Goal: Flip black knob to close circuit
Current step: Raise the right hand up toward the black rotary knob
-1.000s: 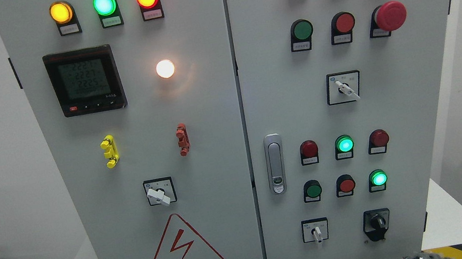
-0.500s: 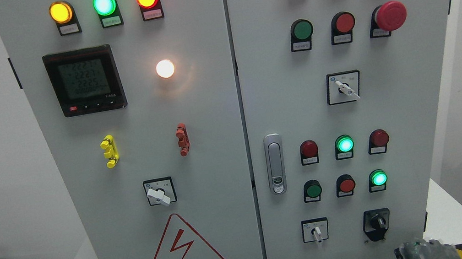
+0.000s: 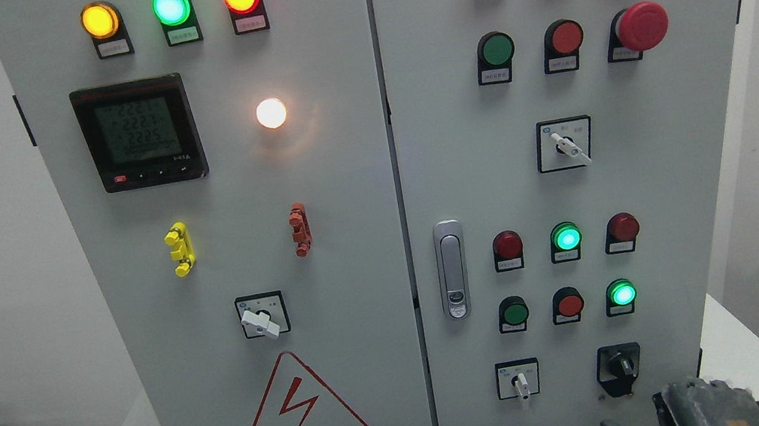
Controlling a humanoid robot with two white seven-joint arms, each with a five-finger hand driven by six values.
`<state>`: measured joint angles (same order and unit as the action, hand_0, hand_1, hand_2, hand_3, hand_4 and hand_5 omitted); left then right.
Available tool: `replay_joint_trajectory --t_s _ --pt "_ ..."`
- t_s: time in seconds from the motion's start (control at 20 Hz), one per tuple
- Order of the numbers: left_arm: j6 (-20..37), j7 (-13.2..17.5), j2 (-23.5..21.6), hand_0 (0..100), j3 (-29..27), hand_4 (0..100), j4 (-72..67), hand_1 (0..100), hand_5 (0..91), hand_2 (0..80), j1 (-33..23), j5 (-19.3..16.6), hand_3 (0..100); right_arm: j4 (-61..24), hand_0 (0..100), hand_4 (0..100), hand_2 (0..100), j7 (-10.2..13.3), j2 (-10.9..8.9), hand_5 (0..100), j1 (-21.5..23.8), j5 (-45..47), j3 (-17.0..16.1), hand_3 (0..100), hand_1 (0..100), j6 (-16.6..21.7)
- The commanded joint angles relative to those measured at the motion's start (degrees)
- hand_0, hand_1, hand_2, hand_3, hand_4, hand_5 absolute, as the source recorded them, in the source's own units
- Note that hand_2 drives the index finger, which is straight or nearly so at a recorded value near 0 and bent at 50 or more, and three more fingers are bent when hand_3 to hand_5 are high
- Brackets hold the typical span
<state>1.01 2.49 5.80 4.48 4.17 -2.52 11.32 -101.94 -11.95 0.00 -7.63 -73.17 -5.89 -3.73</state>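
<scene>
1. Robot hand on the right [image 3: 700, 410]: you see only its grey top edge poking in at the bottom of the head view, at about 5 o'clock from the middle of the picture. Its arm enters from the lower right, so treat it as the right one. Whether the fingers are spread or curled cannot be told; most of it is cut off by the frame edge.

2. Your left arm is not in view at all.

3. Your target, the black knob [image 3: 619, 367], sits low on the right door of the grey cabinet [image 3: 649, 185], at the bottom right of the control cluster. It lies at roughly 11 o'clock from the robot hand, near it but apart; nothing touches it.

4. That low placement likely explains why the robot hand comes from below: it looks like the shortest path for a right arm and keeps the knob visible to the head camera.

5. Mind the neighbours. A white selector switch [image 3: 520, 381] stands at 9 o'clock from the knob, and a lit green lamp [image 3: 622, 294] at 12 o'clock, so you have little room for a wide approach.

6. Judging by contact alone, the flip is not yet begun.
</scene>
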Motion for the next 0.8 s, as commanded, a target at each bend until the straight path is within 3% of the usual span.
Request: replay_joint_trajectory --t_s 0.0,0.75 --pt "0.0 0.0 0.0 12 0.0 0 0.0 56 0.0 0.0 0.1 0.0 0 3.7 0 85 95 0.0 -1.67 82 -1.4 0.3 -1.6 100 0 0.0" --pt "0.0 0.0 0.0 12 0.0 0 0.0 56 0.0 0.0 0.1 0.0 0 5.9 0 85 95 0.3 -2.72 82 -4.2 0.4 -2.1 100 0 -0.9"
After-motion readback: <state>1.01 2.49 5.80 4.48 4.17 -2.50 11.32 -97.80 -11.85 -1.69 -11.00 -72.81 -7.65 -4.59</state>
